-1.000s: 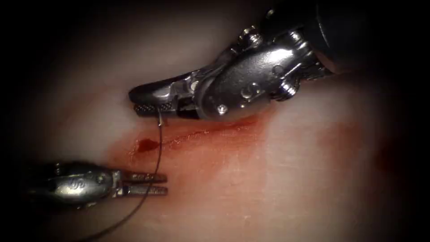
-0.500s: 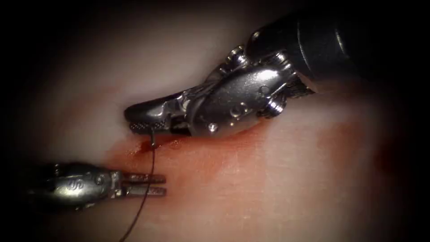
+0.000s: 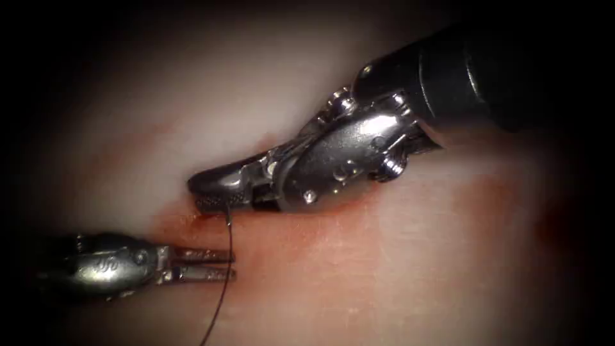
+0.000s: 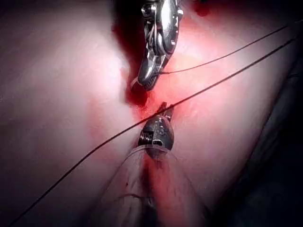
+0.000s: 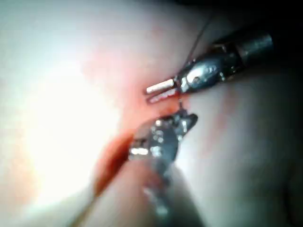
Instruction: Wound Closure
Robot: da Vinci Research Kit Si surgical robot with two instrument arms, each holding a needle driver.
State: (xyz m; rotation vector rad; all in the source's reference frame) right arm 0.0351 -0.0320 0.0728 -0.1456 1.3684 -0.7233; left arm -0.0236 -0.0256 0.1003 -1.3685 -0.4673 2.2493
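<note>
Right pincer: I see my polished steel wristed right pincer (image 3: pixel 214 202) low over the left end of the cut; its ridged jaws are closed on something thin and dark at the tip, with the thread hanging straight from it; whether that is the needle's tail or the thread alone I cannot tell.
Left pincer: my smaller steel left pincer (image 3: pixel 208 266) lies level on the near side of the cut; its two straight jaws stand narrowly parted and hold nothing; the thread crosses just in front of them.
Needle: I cannot make out the curved needle's body, nor whether it sits in the tissue.
Thread: the fine dark suture thread (image 3: pixel 225 282) drops from the right pincer's tip down past the left pincer; in the left wrist view it runs as two long taut-looking lines (image 4: pixel 222 82); I judge it light, limp and slippery, easily frayed by ridged jaws.
Tissue: the pale, glistening pork-belly tissue (image 3: pixel 397 269) looks soft and yielding, likely to tear if gripped at the edge.
Cut: the narrow slit (image 5: pixel 111 158) is stained with wet red fluid (image 3: pixel 179 224).
</note>
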